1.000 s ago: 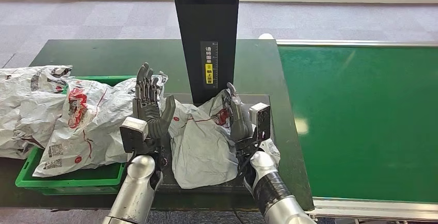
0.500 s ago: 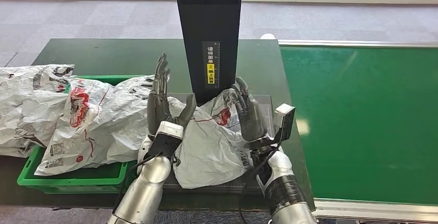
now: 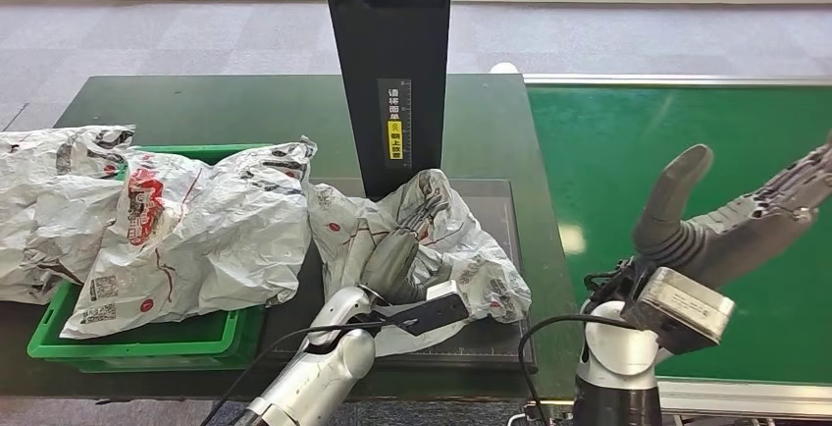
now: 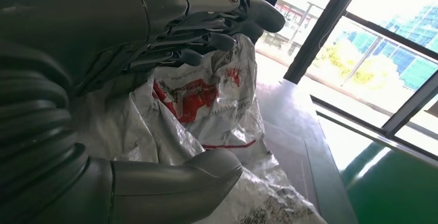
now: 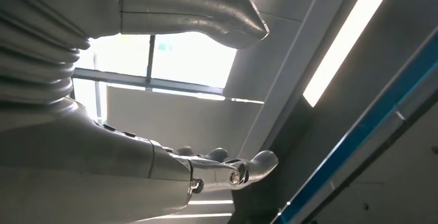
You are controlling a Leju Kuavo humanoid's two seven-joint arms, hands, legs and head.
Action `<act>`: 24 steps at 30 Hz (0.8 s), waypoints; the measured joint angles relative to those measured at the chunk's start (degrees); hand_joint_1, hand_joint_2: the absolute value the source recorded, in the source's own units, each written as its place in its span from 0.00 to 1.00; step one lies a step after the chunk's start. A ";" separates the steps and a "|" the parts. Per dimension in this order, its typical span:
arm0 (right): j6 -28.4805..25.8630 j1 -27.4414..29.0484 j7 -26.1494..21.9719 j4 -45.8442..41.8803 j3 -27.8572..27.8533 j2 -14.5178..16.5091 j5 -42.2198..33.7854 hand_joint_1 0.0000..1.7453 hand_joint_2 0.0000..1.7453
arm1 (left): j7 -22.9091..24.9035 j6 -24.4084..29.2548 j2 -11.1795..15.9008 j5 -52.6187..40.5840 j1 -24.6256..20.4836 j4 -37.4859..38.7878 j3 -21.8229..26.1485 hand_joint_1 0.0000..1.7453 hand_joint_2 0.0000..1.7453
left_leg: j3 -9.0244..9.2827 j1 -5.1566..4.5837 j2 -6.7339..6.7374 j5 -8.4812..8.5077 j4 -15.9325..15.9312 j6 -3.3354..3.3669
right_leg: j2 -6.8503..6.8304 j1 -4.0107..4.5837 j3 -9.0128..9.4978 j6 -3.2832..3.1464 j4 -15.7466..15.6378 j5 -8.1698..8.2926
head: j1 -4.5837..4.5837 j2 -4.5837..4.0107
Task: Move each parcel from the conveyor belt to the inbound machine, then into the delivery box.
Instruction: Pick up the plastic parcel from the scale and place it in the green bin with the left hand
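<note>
I am resting my spread left hand (image 3: 392,261) on the parcel (image 3: 446,249): soft, slippery film; gathering a fold. Right hand (image 3: 731,225) spread, empty.

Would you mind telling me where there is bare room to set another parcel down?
The green conveyor belt is bare under the raised right hand. The dark tabletop behind the green bin is free too. The bin is heaped, and the scanner platform is covered by a parcel.

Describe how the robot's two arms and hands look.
Both arms are silver metal tubes with rounded joints. The left robot hand and right robot hand are dark grey, with thick smooth thumbs and segmented fingers. A boxy silver module sits at each wrist, and black cables trail alongside.
</note>
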 joint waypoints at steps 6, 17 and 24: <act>0.35 0.61 0.01 -3.44 -0.05 -0.16 -0.03 0.00 1.00 | 0.16 0.44 -0.32 -0.02 -1.02 3.48 -0.33 0.00 1.00 | 0.00 0.00 0.01 0.01 0.00 0.01 | 0.00 -0.01 0.00 0.00 0.02 0.00 | 0.01 0.00; 0.35 0.94 0.02 -4.97 -0.28 -0.28 -0.03 0.00 1.00 | 4.47 1.66 -0.39 -4.77 -1.94 6.21 -0.50 0.00 1.00 | 0.00 0.00 0.01 0.01 0.00 0.01 | 0.00 -0.01 0.00 0.00 0.02 0.00 | 0.01 0.00; 0.35 1.03 0.02 -5.30 -0.44 -0.28 -0.62 0.00 1.00 | 17.01 -0.31 -0.36 -19.72 -3.33 10.73 -4.61 1.00 1.00 | 0.00 -0.01 0.01 0.01 0.00 0.01 | 0.00 -0.02 0.02 0.00 0.02 0.00 | 0.01 0.00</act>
